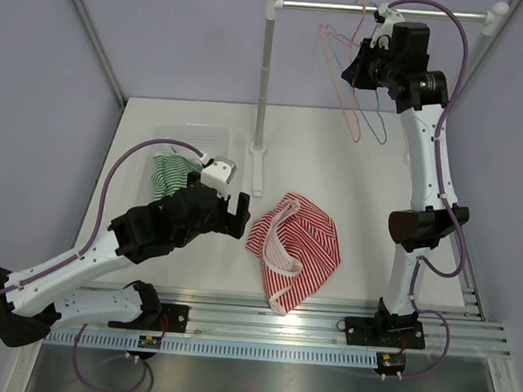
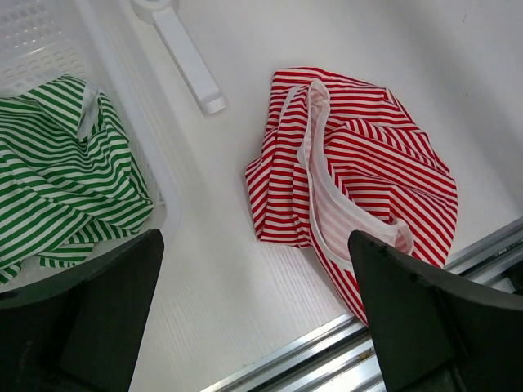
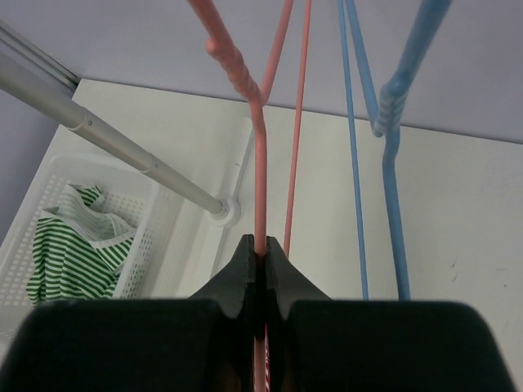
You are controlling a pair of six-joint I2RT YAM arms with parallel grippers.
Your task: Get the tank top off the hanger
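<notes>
The soft, limp tank top (image 1: 294, 243) lies crumpled on the tabletop (image 1: 360, 194), best pinched at its white strap (image 2: 315, 163), beside the released left pincer (image 2: 255, 241), while the right pincer (image 3: 263, 253) grips the pink hanger (image 3: 260, 163).

The left arm (image 1: 105, 248) lay low and stretched forward and to the right, its wrist angled downward and its jaws spread wide, holding nothing. The right arm (image 1: 423, 162) stood tall with its elbow bent and wrist raised high, its jaws pinched shut on the pink hanger (image 3: 260, 180).
</notes>
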